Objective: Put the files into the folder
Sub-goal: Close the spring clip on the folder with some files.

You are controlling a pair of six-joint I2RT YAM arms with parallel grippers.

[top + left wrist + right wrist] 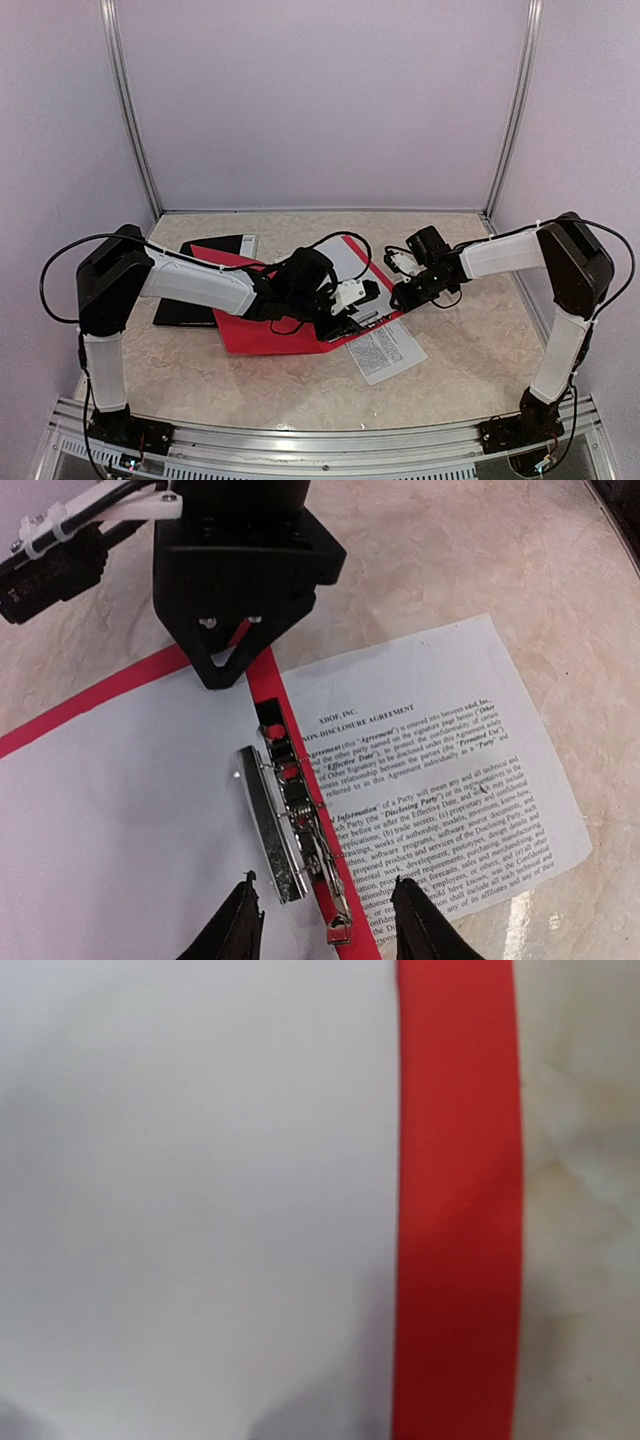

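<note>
The table [450, 385] is pale and marbled, and both arms reach over its middle. The left arm [195, 285] crosses the red folder [250, 335] and hides much of its centre in the top view. The right arm [505, 252] comes in from the other side to the folder's right edge. A black cover [185, 310] lies beside the folder on the left, partly under the left arm, so its full outline cannot be made out.

The folder lies open and flat. A blank sheet [120, 820] lies on it and is cut off at the left wrist view's left and bottom edges. A printed sheet [450, 780] sticks out over the bare table at the folder's near right edge. Its left margin is hidden behind a red strip of folder and the metal clip [275, 820], so the starts of its lines are lost. Whether it is tucked into the folder or lies beneath it cannot be told.

The left gripper [325, 915] hangs over the clip's near end with its fingers apart and nothing held; only their tips show. The right gripper [225, 660] points down onto the red strip. Its fingers taper towards each other, but whether they pinch anything cannot be told. Its own camera gives only a blur of white paper, red band and table.
</note>
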